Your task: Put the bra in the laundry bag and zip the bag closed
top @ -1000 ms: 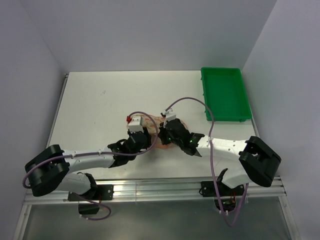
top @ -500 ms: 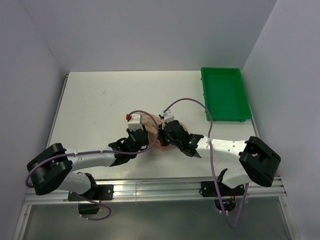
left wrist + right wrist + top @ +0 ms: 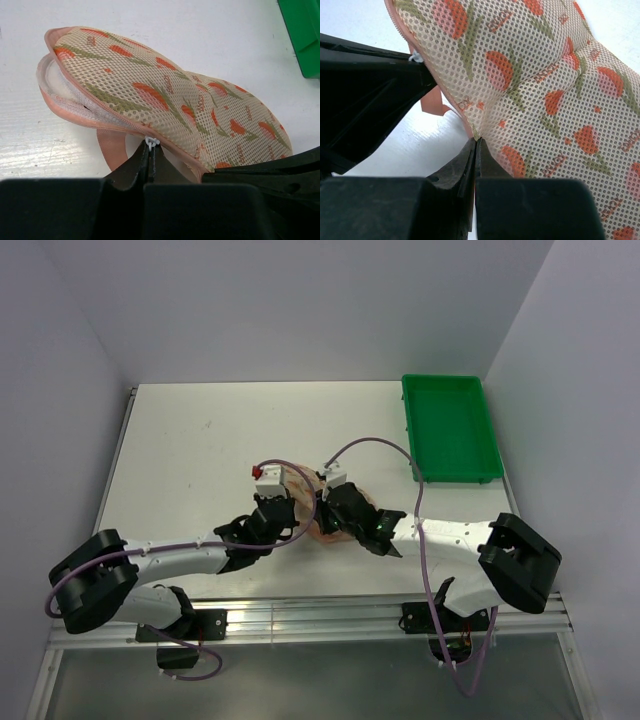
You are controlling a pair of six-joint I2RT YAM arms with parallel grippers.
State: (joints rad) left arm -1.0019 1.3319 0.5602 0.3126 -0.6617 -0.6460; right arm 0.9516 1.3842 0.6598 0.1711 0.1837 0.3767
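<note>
Two edge grips: left fingers [image 3: 132,170] clamp laundry bag [image 3: 165,100] zip pull [image 3: 151,142], right fingers [image 3: 461,167] clamp trim [image 3: 447,95]; open table [image 3: 200,440] beyond.

open table [image 3: 200,440] left, tray [image 3: 450,430] right, bag [image 3: 165,110] centre

Green plastic tray [image 3: 450,430] at the far right of the white table [image 3: 200,440], pale walls around
</note>
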